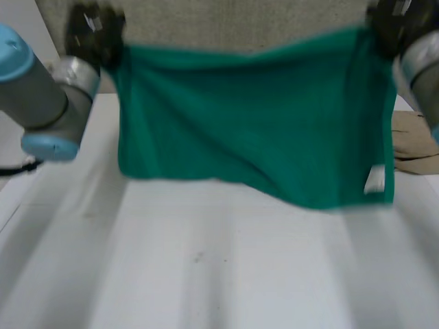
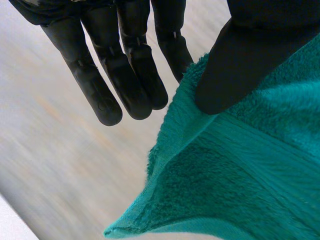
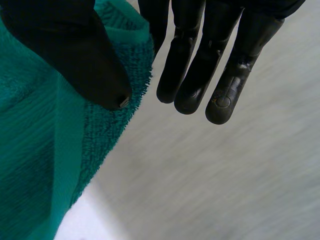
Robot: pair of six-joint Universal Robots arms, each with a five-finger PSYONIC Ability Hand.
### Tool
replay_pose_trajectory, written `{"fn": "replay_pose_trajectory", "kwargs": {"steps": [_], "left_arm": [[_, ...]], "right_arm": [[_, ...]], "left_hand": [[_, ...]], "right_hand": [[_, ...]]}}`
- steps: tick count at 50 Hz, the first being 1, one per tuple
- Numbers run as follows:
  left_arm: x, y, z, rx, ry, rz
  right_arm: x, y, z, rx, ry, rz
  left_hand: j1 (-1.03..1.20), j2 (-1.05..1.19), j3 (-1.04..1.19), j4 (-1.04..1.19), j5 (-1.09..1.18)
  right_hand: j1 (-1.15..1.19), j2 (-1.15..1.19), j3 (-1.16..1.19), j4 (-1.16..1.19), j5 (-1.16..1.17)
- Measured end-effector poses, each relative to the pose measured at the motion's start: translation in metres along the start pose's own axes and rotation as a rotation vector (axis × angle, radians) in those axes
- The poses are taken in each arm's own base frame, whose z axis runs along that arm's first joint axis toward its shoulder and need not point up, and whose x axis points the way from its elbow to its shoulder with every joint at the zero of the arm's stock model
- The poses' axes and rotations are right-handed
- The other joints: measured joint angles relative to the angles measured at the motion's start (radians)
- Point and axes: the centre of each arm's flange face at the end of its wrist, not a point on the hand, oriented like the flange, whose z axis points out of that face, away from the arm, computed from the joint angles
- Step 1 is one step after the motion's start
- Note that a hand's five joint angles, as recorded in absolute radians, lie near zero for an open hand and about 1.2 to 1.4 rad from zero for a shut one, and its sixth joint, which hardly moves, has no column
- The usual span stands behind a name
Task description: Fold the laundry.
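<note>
A green towel (image 1: 254, 123) hangs spread out above the white table (image 1: 206, 267), held up by its two top corners. My left hand (image 1: 92, 34) is shut on the top left corner. In the left wrist view its thumb (image 2: 240, 60) pinches the towel (image 2: 240, 180) against a finger, and the other fingers (image 2: 125, 70) stay straight beside the cloth. My right hand (image 1: 387, 27) is shut on the top right corner; its thumb (image 3: 75, 55) presses the towel (image 3: 40, 145) the same way. A white label (image 1: 375, 179) sits near the towel's lower right corner.
A beige cloth (image 1: 415, 144) lies on the table at the right, behind the towel's edge. A beige panel (image 1: 226, 20) stands at the back. Both grey arms reach up at the sides.
</note>
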Motion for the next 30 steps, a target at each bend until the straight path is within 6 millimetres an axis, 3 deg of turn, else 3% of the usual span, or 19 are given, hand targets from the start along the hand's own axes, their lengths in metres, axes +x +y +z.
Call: {"fn": "replay_pose_trajectory", "kwargs": {"steps": [5,8,11,17,19,24,30], "left_arm": [[-0.033,-0.064,0.016,0.266,-0.152,-0.056],[-0.042,-0.082,0.011,0.314,-0.183,-0.084],[-0.043,-0.083,0.002,0.302,-0.181,-0.105],[-0.034,-0.063,-0.024,0.193,-0.142,-0.126],[-0.026,-0.046,-0.039,0.119,-0.114,-0.131],[-0.005,-0.005,-0.073,-0.071,-0.044,-0.136],[0.02,0.041,-0.122,-0.324,0.051,-0.142]], "right_arm": [[0.042,-0.061,0.013,0.279,0.205,0.053],[0.054,-0.078,0.009,0.341,0.243,0.066],[0.052,-0.079,0.005,0.334,0.224,0.073],[0.023,-0.052,-0.006,0.218,0.087,0.08],[0.005,-0.034,-0.014,0.149,-0.002,0.081],[-0.032,0.002,-0.039,0.018,-0.212,0.067],[-0.076,0.046,-0.086,-0.16,-0.494,-0.017]], "left_hand": [[0.0,0.0,0.0,0.002,0.0],[0.0,0.0,0.0,0.002,0.013],[0.0,0.0,0.0,0.003,0.017],[0.0,0.001,0.0,0.003,0.017],[0.0,0.001,0.001,0.003,0.017],[0.0,0.002,0.001,0.003,0.017],[0.0,0.002,0.001,0.003,0.017]], "right_hand": [[0.0,0.0,0.0,0.0,0.004],[0.0,0.0,0.0,0.0,0.004],[0.0,0.0,0.0,0.0,0.004],[0.0,0.0,0.0,0.0,0.004],[0.0,0.0,0.0,0.0,0.004],[0.0,0.0,0.0,0.0,0.004],[0.0,0.0,0.0,0.0,0.004]]}}
